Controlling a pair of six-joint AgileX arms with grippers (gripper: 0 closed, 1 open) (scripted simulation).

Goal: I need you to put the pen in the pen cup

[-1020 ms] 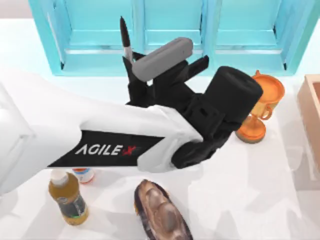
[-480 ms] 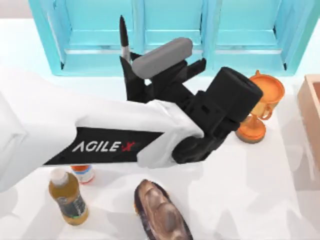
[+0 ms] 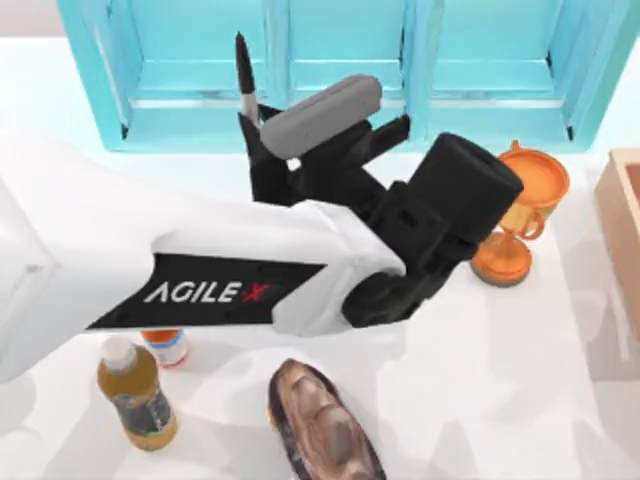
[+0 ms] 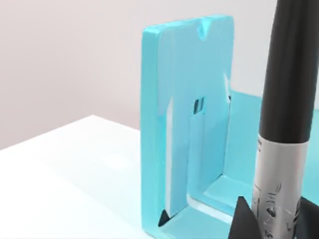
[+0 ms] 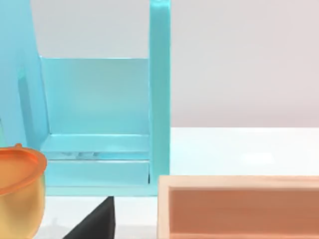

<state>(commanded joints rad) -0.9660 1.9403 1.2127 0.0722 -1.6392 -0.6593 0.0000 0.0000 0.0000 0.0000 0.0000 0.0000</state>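
On the left of the table (image 3: 520, 400), near the front edge, a bottle (image 3: 135, 392) of yellow-brown liquid is standing upright with a white cap, and just behind it a small white pill bottle (image 3: 167, 347) is peeking out from under the arm. The left arm (image 3: 180, 265) is reaching across the middle from the left side, white shell with a black panel, wrist pointing toward the back. Below it, at the front edge, a brown shoe (image 3: 322, 425) is lying with its toe toward the front.

Up at the back, the left gripper (image 3: 262, 140) is clamping the pen (image 3: 245, 70), its black fingers pinching the silver barrel while the black upper end is sticking up in front of the turquoise shelf (image 3: 340, 60). The left wrist view is showing it close: the pen (image 4: 284, 124) standing upright, black above, silver with small print below, a dark fingertip (image 4: 244, 221) hugging its base, and the shelf's side panel (image 4: 187, 124) rising just beyond on the white tabletop (image 4: 65, 174).

I cannot tell where the pen cup is from these views.

Moving right, the orange trophy (image 3: 525, 215) is standing just beside the arm's black wrist housing. At the right edge a wooden box (image 3: 622, 220) is sitting. The right wrist view is looking past the trophy's bowl (image 5: 17, 191) and the box's rim (image 5: 239, 181) toward the shelf (image 5: 99, 124); a dark finger (image 5: 97, 221) of the right gripper is edging in, and whether that gripper is open or closed I cannot tell.
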